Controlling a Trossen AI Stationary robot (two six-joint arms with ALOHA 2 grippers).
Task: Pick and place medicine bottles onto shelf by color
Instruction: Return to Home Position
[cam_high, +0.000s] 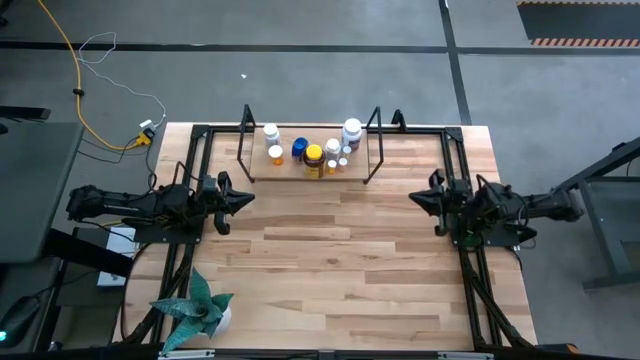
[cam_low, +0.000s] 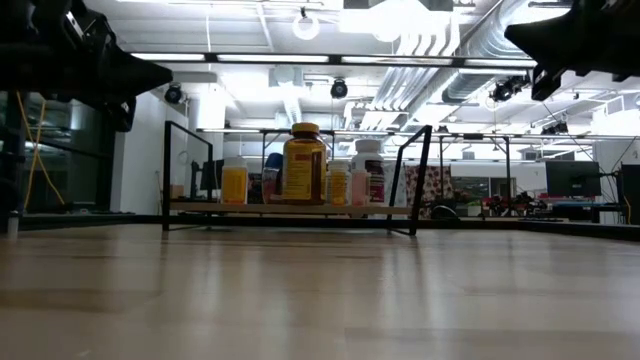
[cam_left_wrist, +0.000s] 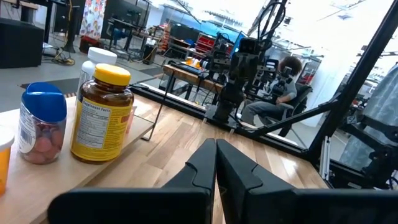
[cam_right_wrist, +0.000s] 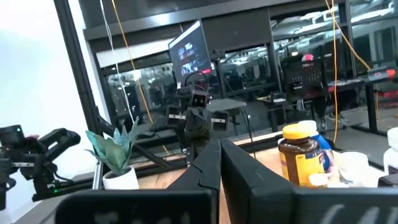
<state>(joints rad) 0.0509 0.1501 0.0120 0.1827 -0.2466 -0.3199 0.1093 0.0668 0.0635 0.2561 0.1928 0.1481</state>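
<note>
The medicine bottles (cam_high: 312, 152) stand on their bases on the shelf (cam_high: 242, 150), a black wire rack with a light wooden floor at the table's far edge. Among them are an amber bottle with a yellow cap (cam_left_wrist: 102, 113), a blue-capped one (cam_left_wrist: 42, 123), orange ones (cam_low: 234, 184) and white ones (cam_high: 351, 131). My left gripper (cam_high: 248, 197) is shut and hovers above the table's left side, pointing right. My right gripper (cam_high: 414, 198) is shut and hovers on the right side, pointing left. Neither holds anything.
A teal spiky plant in a white pot (cam_high: 200, 309) stands at the table's near left corner. Black mounting frames (cam_high: 460, 180) run along both sides. Bare wood (cam_high: 330, 250) lies between the grippers and toward the near edge. A person (cam_left_wrist: 285, 79) sits in the room beyond.
</note>
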